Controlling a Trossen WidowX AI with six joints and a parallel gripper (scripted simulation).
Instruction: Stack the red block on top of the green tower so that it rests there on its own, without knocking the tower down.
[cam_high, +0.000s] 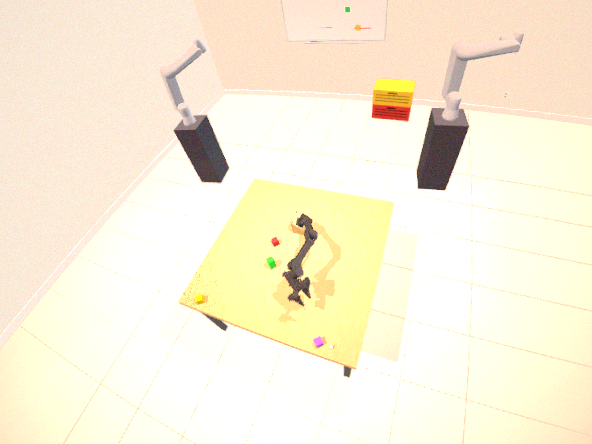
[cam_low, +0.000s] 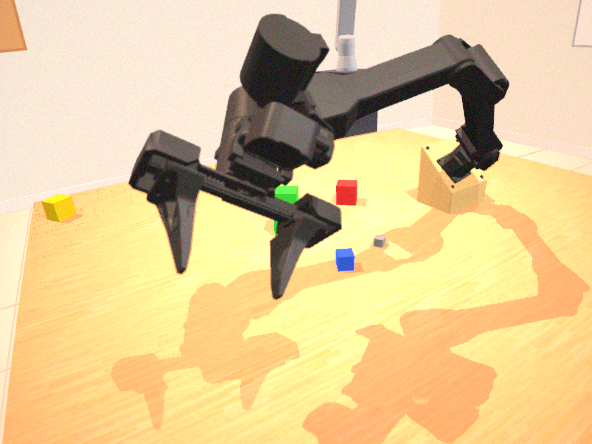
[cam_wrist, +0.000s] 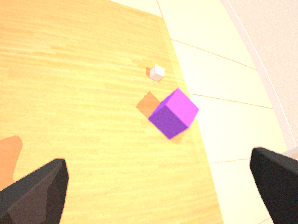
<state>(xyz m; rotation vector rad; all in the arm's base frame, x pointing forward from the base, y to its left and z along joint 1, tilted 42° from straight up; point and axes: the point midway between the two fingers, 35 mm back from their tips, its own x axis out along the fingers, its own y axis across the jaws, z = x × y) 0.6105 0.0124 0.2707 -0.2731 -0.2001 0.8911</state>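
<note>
A: Table (cam_low: 125, 310), wooden. Arm (cam_low: 400, 70) reaching across. Gripper (cam_low: 227, 280) above it, fingers spread wide, holding nothing, touching nothing.

B: Green tower (cam_low: 286, 194) behind gripper; red block (cam_low: 346, 192) just beside it, on table. Purple cube (cam_wrist: 173, 113) near edge. No writing legible.
</note>
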